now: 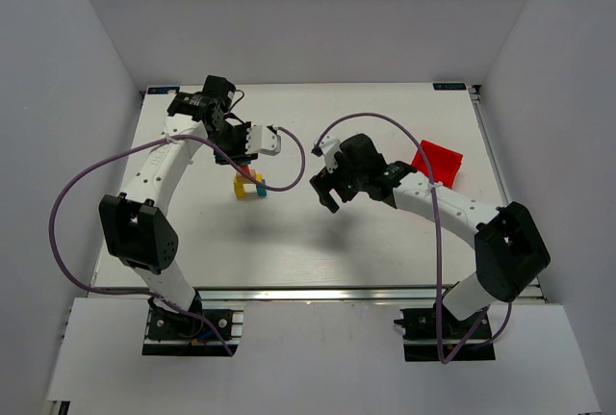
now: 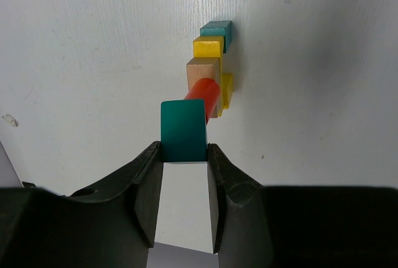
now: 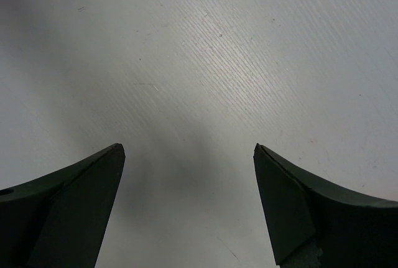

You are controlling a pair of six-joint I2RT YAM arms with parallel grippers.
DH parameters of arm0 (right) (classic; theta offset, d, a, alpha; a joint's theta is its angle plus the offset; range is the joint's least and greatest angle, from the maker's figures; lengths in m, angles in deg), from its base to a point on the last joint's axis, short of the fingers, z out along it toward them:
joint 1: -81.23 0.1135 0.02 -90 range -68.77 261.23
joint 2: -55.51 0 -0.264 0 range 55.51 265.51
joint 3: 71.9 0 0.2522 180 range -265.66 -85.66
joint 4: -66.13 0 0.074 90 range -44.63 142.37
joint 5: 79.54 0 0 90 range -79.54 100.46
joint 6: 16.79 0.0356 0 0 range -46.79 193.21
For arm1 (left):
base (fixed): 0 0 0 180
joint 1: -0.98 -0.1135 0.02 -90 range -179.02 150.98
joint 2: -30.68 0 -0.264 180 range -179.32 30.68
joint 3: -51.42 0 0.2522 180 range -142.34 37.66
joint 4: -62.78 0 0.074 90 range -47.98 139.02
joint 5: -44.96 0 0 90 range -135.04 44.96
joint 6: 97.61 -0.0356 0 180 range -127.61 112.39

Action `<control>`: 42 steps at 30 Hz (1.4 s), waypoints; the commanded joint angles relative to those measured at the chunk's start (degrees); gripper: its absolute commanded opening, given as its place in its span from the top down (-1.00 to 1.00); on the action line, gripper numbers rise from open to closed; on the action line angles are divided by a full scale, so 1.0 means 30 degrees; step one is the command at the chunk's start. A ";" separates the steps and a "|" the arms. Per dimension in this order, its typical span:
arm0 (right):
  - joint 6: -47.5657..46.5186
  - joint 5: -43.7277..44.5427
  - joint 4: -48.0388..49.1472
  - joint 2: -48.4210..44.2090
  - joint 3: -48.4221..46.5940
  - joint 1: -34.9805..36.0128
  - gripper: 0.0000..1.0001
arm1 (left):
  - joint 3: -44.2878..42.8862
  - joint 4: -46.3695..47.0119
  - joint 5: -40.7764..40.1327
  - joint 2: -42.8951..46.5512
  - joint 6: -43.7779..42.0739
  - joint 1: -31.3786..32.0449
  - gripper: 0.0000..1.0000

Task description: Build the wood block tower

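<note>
So the left gripper [image 2: 185,153] is clamping down on a teal block [image 2: 183,132], squeezing it between its two fingers [image 2: 148,184], and it's holding that block right over the wood block tower [image 1: 248,185]. Looking down from the wrist cam, the stack is lining up underneath. A red block [image 2: 204,91] is sitting on top, then a tan cube [image 2: 203,69], yellow pieces [image 2: 208,46], and a teal cube [image 2: 217,30] peeking out at the bottom. Can't tell if the held block is actually touching the red one or just hovering above it.

The tower is sitting on the table [image 1: 385,242] a bit left of center, about midway between the near and far edges. The right gripper [image 3: 189,156] is hanging with its jaws spread wide and nothing in them, pointing at bare tabletop off to the right of the tower. A red bin [image 1: 439,164] is lying further right, well apart from the blocks.
</note>
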 commanded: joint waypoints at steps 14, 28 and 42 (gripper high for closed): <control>-0.0313 0.0136 0.0203 -0.0823 -0.0070 -0.0085 -0.79 | -0.0006 0.0229 0.0445 -0.0373 -0.0329 0.0098 0.79; -0.0372 0.0487 0.0233 -0.1057 0.0019 -0.0085 -0.79 | 0.0023 0.0258 0.0357 -0.0402 -0.0358 0.0098 0.59; -0.0431 0.0605 0.0262 -0.1204 0.0048 -0.0085 -0.79 | 0.0316 0.0580 0.0181 -0.0315 -0.0183 0.0098 0.16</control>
